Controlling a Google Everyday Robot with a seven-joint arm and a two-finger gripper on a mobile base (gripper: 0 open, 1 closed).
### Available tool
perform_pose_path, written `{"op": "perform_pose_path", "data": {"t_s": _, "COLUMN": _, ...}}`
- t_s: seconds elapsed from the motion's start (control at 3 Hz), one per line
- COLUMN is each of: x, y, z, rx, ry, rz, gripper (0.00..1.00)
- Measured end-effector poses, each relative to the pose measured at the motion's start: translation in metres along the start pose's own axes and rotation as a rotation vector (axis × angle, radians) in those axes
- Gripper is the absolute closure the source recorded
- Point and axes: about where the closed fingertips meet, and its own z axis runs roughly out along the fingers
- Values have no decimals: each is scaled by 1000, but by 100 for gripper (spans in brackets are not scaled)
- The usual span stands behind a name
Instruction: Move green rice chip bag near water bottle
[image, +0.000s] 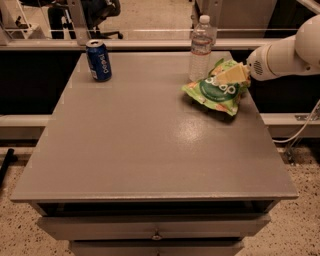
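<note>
Here, a grey counter (150, 145) on a speckled floor carries three things, all along its back half. Near the back left corner a blue can (99, 60) stands upright, its white lettering turned toward the camera, well apart from everything else. Under the front edge, roughly midway along, a drawer (156, 227) shows a small round knob. Toward the back right corner the bottle (201, 47) stands upright close to the back edge, clear and ribbed, with a white cap and a pale label. Just beside it, on the side nearer the front and the right edge, lies the bag (217, 91): a crinkled light-green pouch with a dark-green circle and white lettering. Its lower part rests on the counter while its upper right corner tilts up. It sits very close to the bottle's base; whether the two touch cannot be told. The gripper (229, 76), pale yellow, is open at that raised corner of the bag, near the right edge. Behind it the white arm (285, 55) reaches in from beyond the right edge, its rounded casing hanging clear of the counter. A cable (305, 127) droops below it, off the right side.
</note>
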Motion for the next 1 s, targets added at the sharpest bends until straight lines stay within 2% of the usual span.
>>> {"op": "perform_pose_path", "data": {"t_s": 0.33, "x": -6, "y": -2, "z": -1, "rx": 5, "ry": -14, "rz": -17, "gripper": 0}}
{"op": "perform_pose_path", "data": {"t_s": 0.67, "x": -20, "y": -9, "z": -19, "rx": 23, "ry": -47, "rz": -63, "gripper": 0}}
{"op": "perform_pose_path", "data": {"t_s": 1.0, "x": -34, "y": -5, "z": -55, "rx": -31, "ry": -110, "rz": -107, "gripper": 0}}
